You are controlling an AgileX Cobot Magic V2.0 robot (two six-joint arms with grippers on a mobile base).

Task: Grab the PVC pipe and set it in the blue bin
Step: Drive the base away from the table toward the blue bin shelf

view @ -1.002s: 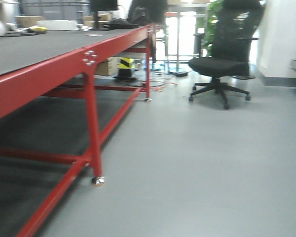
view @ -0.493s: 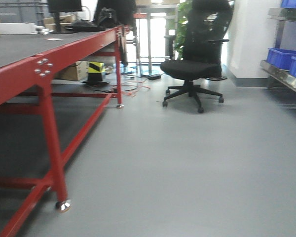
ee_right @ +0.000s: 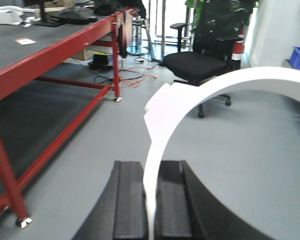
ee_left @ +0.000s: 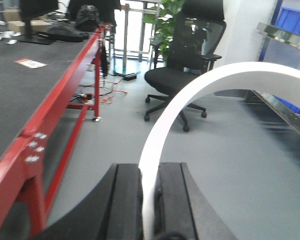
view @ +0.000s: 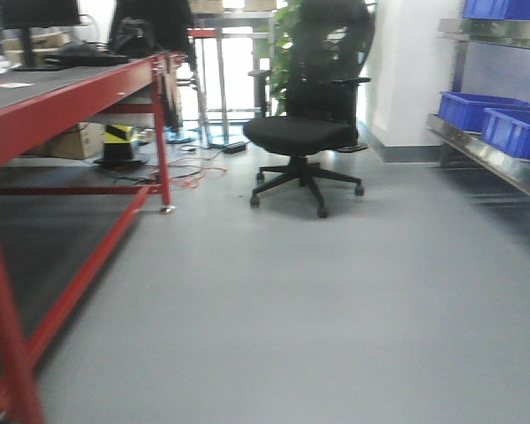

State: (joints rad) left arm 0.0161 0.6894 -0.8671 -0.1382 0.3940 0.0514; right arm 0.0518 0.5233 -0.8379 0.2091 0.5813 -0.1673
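PVC pipe (ee_left: 190,95), a white curved piece, is clamped at its lower end in the left tool (ee_left: 150,197). The two black fingers (ee_left: 124,200) are closed against its sides, and the piece arcs upward and to the right above the grey floor (view: 336,318). A second PVC pipe (ee_right: 170,115), also white and curved, with a stepped edge near its bend, is gripped the same way in the right tool (ee_right: 150,200). That tool's fingers (ee_right: 127,200) press on both faces of the second piece.

A red-framed counter (view: 71,97) with a dark top runs along the left side of the floor. Farther along its top stand a monitor (view: 40,13) and a dark bag (view: 146,31). Under its far end lie a cardboard box (view: 71,141), a yellow-and-black object (view: 119,134) and loose cables (view: 190,172).

A black office chair (view: 300,132) stands on the open floor beyond, with a green plant (view: 287,44) behind it. At the right, a metal shelf (view: 490,155) carries the blue bin (view: 477,110), with more blue bins beside it. The shelf is well apart from both held pieces.
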